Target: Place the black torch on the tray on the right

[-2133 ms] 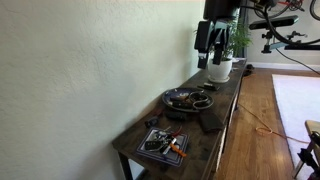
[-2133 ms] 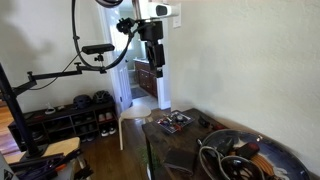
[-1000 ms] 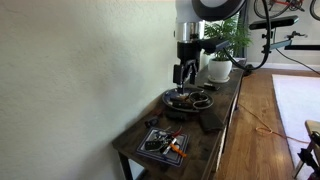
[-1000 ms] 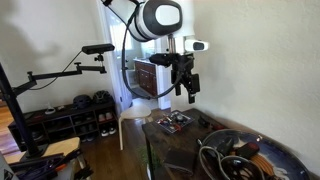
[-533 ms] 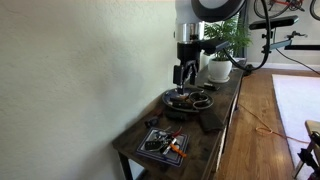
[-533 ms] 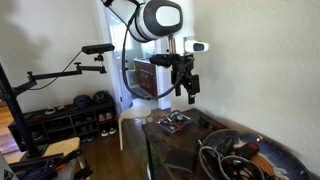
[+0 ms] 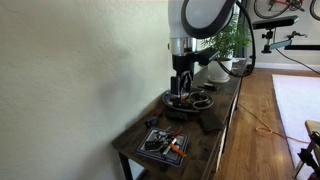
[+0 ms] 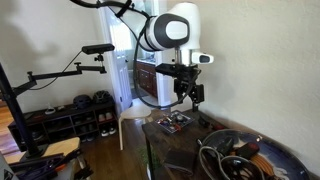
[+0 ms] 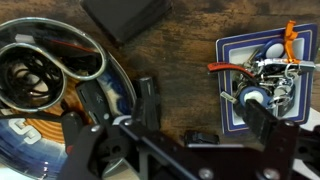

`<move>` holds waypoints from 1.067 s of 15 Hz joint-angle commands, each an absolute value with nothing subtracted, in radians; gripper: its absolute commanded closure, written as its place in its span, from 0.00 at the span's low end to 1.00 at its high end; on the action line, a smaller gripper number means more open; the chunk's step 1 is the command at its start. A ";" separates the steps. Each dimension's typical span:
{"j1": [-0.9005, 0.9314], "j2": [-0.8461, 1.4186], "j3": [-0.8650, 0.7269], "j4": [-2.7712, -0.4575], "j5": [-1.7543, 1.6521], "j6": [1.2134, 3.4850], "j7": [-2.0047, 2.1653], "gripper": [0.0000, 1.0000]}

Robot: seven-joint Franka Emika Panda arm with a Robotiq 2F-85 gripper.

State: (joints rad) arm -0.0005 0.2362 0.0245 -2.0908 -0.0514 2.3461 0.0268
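Note:
The black torch [image 9: 148, 100] is a short dark cylinder lying on the wooden tabletop just beside the rim of the round tray; I can make it out in exterior view 1. The tray [image 9: 112, 82] is a round, shallow, dark dish with a shiny rim holding cables and dark items, and it shows in both exterior views [image 7: 170, 97] [image 8: 262, 146]. My gripper [image 9: 175, 140] is open and empty, hanging low above the table between the round tray and the square tray [image 7: 180, 88] [image 8: 190, 96], with the torch just ahead of its jaws.
A small square blue-rimmed tray [image 9: 228, 60] [image 7: 150, 138] [image 8: 166, 118] holds orange and metal pieces. A flat black box [image 9: 125, 18] lies near the table's front edge. A small black piece [image 9: 203, 137] lies between my fingers. A white plant pot [image 7: 220, 69] stands beyond the round tray.
The arm has swung from beside the plant pot towards the round tray and come down lower over the table. Nothing on the table has moved.

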 commanded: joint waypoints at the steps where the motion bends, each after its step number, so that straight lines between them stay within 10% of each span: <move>1: 0.005 0.343 0.017 -1.987 -0.078 2.347 -0.036 0.00; 16: 0.001 0.652 0.025 -1.684 -0.082 2.340 -0.149 0.00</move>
State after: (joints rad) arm -0.0004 0.6098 0.0262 -1.7377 -0.0707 2.3475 -0.1281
